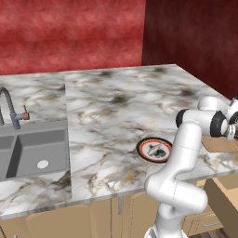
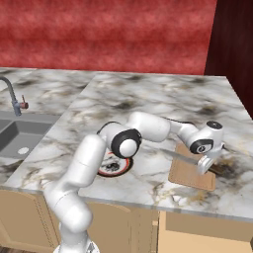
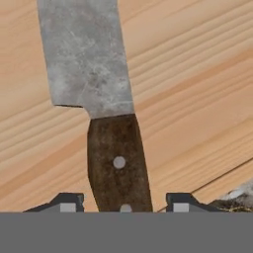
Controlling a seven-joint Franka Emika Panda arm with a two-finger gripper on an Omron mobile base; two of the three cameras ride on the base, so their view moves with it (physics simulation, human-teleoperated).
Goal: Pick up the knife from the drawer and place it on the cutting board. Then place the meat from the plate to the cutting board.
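In the hand view the knife (image 3: pixel 106 113) lies flat on the cutting board (image 3: pixel 197 99), its grey blade running away from the claw (image 3: pixel 121 201) and its dark-brown riveted handle pointing back between the two finger tips (image 3: pixel 68 201). The tips stand spread, one on each side of the handle, with a clear gap of board showing between each tip and the wood of the handle, so the claw is parted and pinches nothing.

In the right base view the claw (image 2: pixel 205 167) hangs just above the cutting board (image 2: pixel 190 177), over the board's right-hand part. The plate (image 2: pixel 114 165) sits on the marble bench (image 2: pixel 163 94) to the left of the board, well apart from it and partly behind the arm's elbow.

In the left base view the plate (image 1: pixel 154 149) carries the meat (image 1: pixel 158 149), a small mottled lump on its white centre. The open drawer (image 1: pixel 225 193) juts out below the bench edge, under the board (image 1: pixel 218 145).
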